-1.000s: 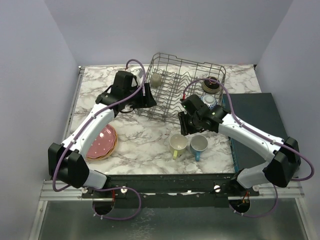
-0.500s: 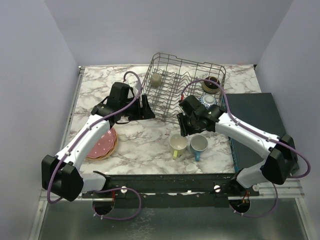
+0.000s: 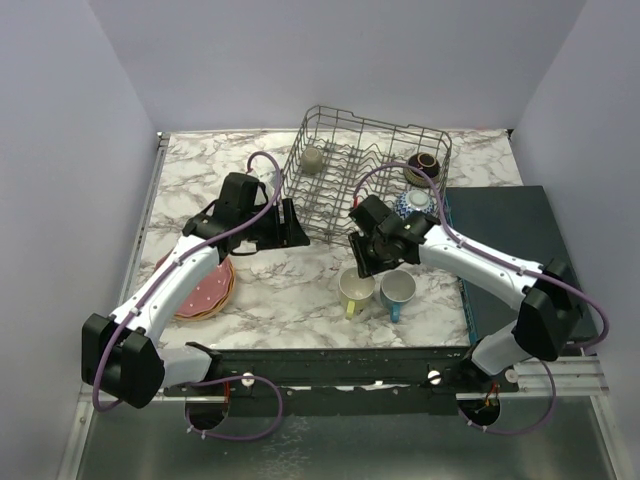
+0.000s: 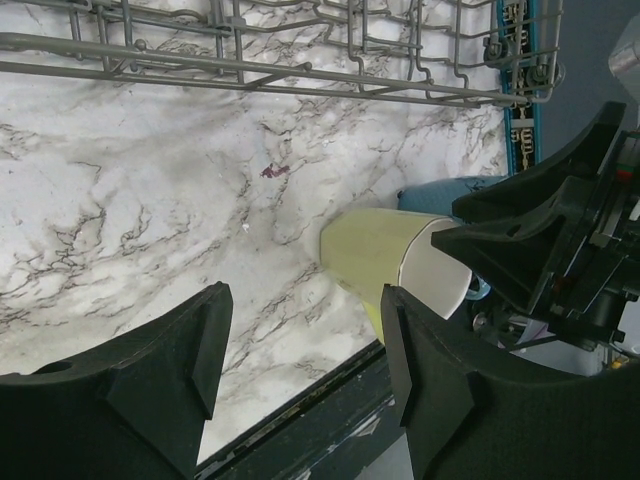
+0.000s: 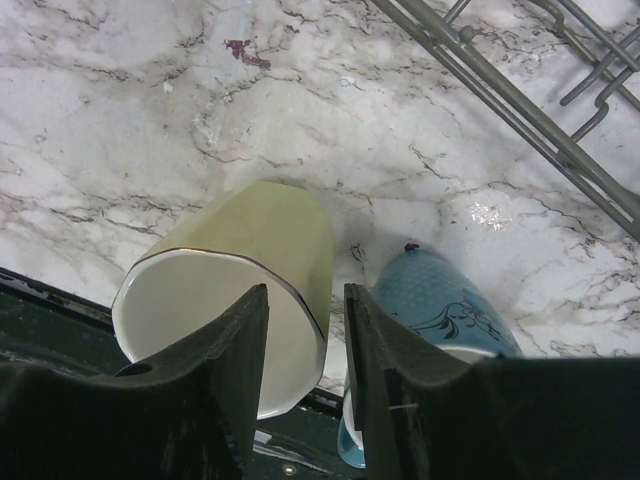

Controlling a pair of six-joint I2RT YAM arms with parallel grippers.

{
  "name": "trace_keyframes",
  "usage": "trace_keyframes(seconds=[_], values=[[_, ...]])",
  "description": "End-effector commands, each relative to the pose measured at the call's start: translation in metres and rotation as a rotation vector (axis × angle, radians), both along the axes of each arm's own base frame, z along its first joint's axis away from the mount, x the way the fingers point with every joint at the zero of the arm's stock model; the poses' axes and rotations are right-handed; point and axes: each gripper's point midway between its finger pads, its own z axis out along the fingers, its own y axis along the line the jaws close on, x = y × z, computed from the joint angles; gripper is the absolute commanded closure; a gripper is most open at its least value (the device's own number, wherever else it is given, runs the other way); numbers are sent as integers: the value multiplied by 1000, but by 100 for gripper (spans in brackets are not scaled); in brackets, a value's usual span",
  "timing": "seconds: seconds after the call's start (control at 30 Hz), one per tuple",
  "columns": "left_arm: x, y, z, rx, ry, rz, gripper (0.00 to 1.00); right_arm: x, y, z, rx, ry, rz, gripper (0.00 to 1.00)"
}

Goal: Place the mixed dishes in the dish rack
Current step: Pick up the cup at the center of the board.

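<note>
Directly beneath right gripper: pale yellow mug, upright, blue mug just beside. Jaws part-open, empty, seemingly straddling its rim wall. Left gripper open, empty, farther off, near dish rack.

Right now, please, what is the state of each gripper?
Left gripper: jaws open, holding nothing.
Right gripper: jaws open, astride the rim of the pale yellow mug, not clamped.

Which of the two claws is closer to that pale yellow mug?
The right. The right gripper hangs just over the pale yellow mug's rim; the left gripper is off to the mug's left, by the dish rack's near corner.
</note>
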Motion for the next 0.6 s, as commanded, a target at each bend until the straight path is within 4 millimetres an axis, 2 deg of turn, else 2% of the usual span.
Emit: trace_keyframes(seconds=[0.0,0.57], values=[[-6,-1,-1,-11,-6,-15,33,-5,3,-15,-32,30,19,59],[-9,-2,-9,-10,9,-29,32,-8,1,-29,-104,49,19,76]])
